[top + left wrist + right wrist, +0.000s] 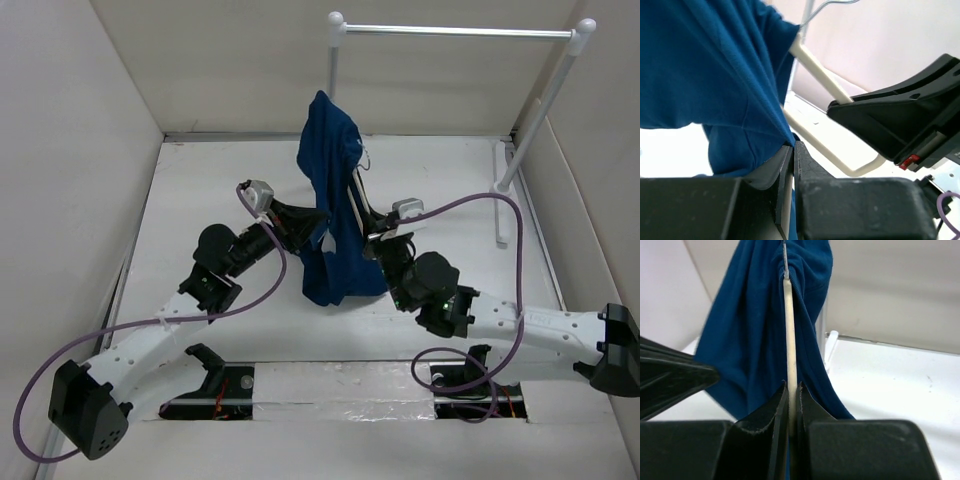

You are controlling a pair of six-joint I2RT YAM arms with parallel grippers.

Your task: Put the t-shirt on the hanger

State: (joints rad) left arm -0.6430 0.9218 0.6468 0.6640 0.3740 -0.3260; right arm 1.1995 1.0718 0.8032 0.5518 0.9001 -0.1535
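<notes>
T-shirt (715, 75) cloth sat pinched in the left end effector (792, 146), hanger (789, 335) clamped in the right end effector (789, 388); a slow, even downward tug looked wisest.

In the left wrist view the t-shirt (705, 65) buries the left half of the hanger (817, 67), and its hook (826, 5) runs off the top edge. In the right wrist view the hanger's lower end disappears between the right pincer's (793, 390) 2 fingers (765, 425). From above I can make out the hook: it is small and curves out beside the cloth.
</notes>
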